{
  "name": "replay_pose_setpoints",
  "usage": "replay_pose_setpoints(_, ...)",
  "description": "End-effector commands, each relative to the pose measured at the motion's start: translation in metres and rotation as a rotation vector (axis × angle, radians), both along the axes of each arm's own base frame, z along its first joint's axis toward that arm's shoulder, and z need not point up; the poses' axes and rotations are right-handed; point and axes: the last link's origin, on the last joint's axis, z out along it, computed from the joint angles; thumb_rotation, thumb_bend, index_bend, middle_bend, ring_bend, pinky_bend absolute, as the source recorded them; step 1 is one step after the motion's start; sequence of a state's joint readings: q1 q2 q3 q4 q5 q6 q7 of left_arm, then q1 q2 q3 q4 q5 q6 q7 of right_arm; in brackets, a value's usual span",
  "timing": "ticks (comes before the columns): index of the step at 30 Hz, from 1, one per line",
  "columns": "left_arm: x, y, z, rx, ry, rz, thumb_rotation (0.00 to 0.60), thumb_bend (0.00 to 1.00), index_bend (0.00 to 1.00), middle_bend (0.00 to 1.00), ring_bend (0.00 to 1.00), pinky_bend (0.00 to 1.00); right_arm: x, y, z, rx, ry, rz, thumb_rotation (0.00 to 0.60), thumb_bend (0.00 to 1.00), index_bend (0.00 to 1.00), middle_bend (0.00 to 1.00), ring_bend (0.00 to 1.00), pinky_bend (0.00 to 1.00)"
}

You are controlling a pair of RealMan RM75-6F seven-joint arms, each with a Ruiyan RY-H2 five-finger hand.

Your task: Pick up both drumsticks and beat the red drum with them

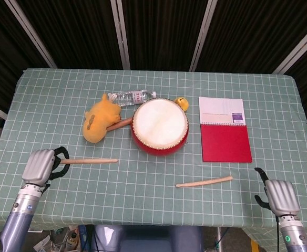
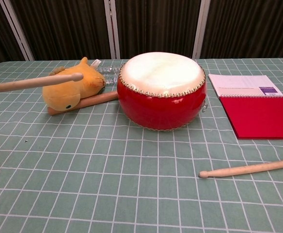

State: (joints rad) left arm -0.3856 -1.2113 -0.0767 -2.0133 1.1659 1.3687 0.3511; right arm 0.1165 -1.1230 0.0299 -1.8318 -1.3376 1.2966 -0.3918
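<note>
Left hand (image 1: pixel 42 167) grips one drumstick (image 1: pixel 90 161), apparently lifted (chest view); right hand (image 1: pixel 280 196) holds nothing, second drumstick (image 1: pixel 204 182) lying leftward; red drum (image 1: pixel 160 126) unbeaten.

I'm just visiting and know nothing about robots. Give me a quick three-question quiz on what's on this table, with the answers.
1. True or false: the left hand already holds a drumstick.
2. What lies nearest the right hand? A) the plush toy B) the second drumstick C) the water bottle
3. Fill in: right of the red drum lies a red ______.

Key
1. True: its fingers are wrapped around the stick's end, and the chest view shows the stick raised off the cloth.
2. B: it lies on the cloth, untouched.
3. Notebook.
</note>
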Motion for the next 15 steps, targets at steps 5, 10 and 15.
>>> replay_pose_setpoints(5,-0.004,0.000,0.004,-0.003,-0.013,0.009,0.600,0.57,0.75,1.00,1.00,1.00,0.019,-0.030,-0.038,0.032,0.034,0.044,0.600,0.29,0.38,1.00,1.00,1.00)
replay_pose_setpoints(10,-0.006,0.001,0.002,-0.009,-0.009,0.014,0.600,0.57,0.75,1.00,1.00,1.00,0.021,-0.043,-0.052,0.037,0.049,0.032,0.600,0.29,0.40,1.00,1.00,1.00)
replay_pose_setpoints(15,-0.008,0.003,0.001,-0.011,-0.005,0.018,0.600,0.57,0.75,1.00,1.00,1.00,0.020,-0.048,-0.066,0.053,0.058,0.019,0.600,0.29,0.43,1.00,1.00,1.00)
